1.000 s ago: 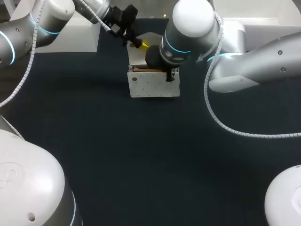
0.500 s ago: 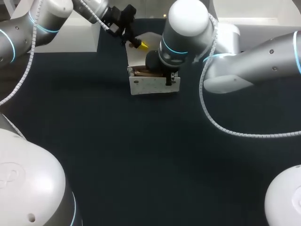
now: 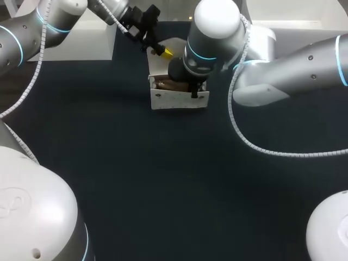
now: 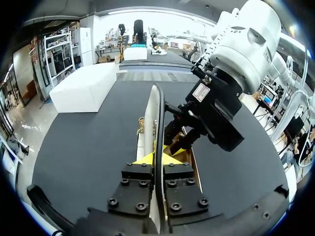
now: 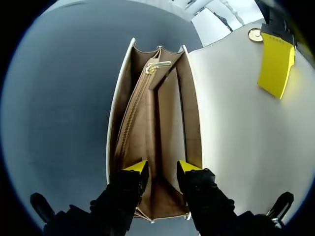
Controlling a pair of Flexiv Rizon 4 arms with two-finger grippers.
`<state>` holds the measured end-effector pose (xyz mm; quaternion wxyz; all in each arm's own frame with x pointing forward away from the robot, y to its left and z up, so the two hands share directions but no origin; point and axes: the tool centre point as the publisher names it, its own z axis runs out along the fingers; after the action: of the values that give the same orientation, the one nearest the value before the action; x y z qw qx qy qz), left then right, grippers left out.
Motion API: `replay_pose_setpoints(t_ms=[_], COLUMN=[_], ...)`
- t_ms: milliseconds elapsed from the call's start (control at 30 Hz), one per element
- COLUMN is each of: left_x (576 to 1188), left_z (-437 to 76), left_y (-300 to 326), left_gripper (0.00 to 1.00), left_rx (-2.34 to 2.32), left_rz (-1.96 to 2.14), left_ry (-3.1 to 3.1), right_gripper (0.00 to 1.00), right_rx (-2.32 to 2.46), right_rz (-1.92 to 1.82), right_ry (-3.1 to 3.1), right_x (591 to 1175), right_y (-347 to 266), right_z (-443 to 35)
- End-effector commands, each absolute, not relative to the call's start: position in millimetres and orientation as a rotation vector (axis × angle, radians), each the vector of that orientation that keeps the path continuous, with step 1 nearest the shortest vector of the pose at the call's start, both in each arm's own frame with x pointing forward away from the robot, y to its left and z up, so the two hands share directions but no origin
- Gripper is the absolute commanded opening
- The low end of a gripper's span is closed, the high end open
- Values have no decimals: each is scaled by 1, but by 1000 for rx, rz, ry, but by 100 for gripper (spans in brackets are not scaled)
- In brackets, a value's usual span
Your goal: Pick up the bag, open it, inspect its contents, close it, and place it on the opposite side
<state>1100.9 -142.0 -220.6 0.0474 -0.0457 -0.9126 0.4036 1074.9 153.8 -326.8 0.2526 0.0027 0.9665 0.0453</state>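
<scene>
The bag [image 3: 179, 101] is standing upright on the dark table [image 3: 163, 179], toward the far edge around the middle, mouth up and flap [image 4: 155, 110] open. Our left gripper [image 4: 158, 158] is clamped onto the free edge of that flap, one yellow tip on each face, with the flap standing on end. Our right gripper [image 5: 162, 168] is poked down into the bag's mouth with its fingers spread apart and nothing pinched between them. One tip sits by the zip pocket [image 5: 134, 115], the other by the wall on the flap side, and we honestly can't tell if they're pressing on the lining [image 3: 167, 84]. From the head view the right arm's wrist covers most of the opening, so only a sliver of that brown lining shows. In the right wrist view the bottom of the compartments shows between the fingers, and the bag looks empty inside. A gold zip pull [image 5: 158, 65] shows at the far end and a round gold stud [image 5: 255, 34] on the flap, with the left gripper's body beside it mostly cut off
</scene>
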Motion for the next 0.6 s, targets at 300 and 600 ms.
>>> replay_pose_setpoints(t_ms=[300,600], left_x=[1102,1102], left_z=[-224,-225], left_y=[-144,-145], left_gripper=[0,0], left_rx=[-185,-196], left_rz=[1228,1226], left_ry=[-2763,-2758], right_gripper=[100,100], right_rx=[8,8], right_rz=[106,101], right_ry=[2649,2655], right_x=[1080,1081], right_y=[157,157], right_z=[-337,-338])
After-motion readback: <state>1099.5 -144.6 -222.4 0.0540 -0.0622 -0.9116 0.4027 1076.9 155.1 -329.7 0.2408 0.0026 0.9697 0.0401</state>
